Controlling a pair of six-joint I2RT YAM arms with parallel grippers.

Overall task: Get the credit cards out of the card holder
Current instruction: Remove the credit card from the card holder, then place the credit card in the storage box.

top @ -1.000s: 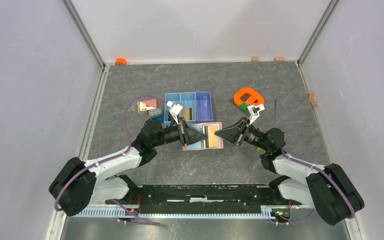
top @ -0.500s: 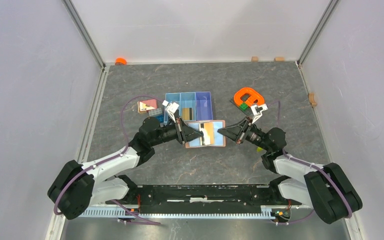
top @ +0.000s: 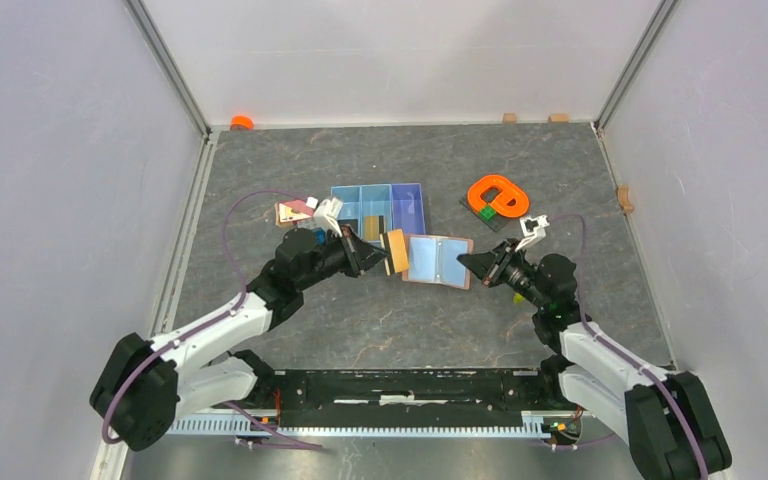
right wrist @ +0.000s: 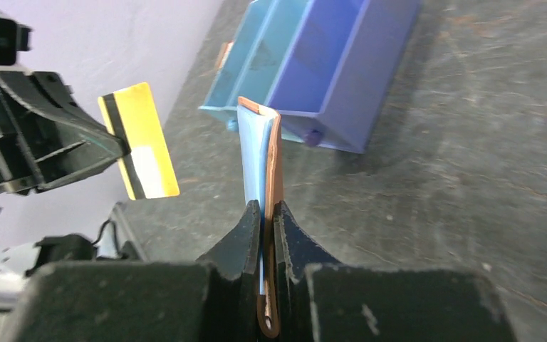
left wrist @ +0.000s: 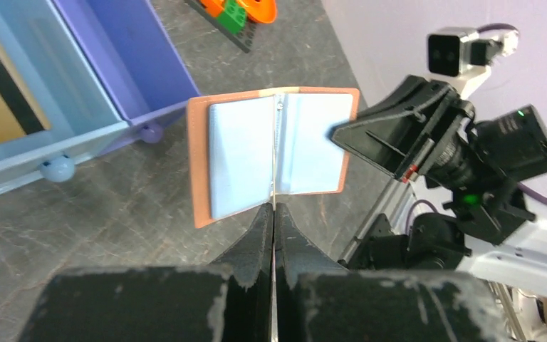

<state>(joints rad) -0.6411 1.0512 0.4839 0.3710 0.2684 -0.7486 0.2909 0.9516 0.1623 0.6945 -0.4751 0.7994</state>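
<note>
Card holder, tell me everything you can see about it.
The card holder is a salmon-brown, leather-like folding wallet with grey-blue inner pockets, spread open like a book, a small stud on its centre fold. No card shows in the pockets. The right gripper pinches one side edge, holding it beside the purple end of the blue tray; whether it touches the table is unclear.

Both arms reach inward, left gripper (top: 384, 253) and right gripper (top: 464, 262) clamped tight.
</note>
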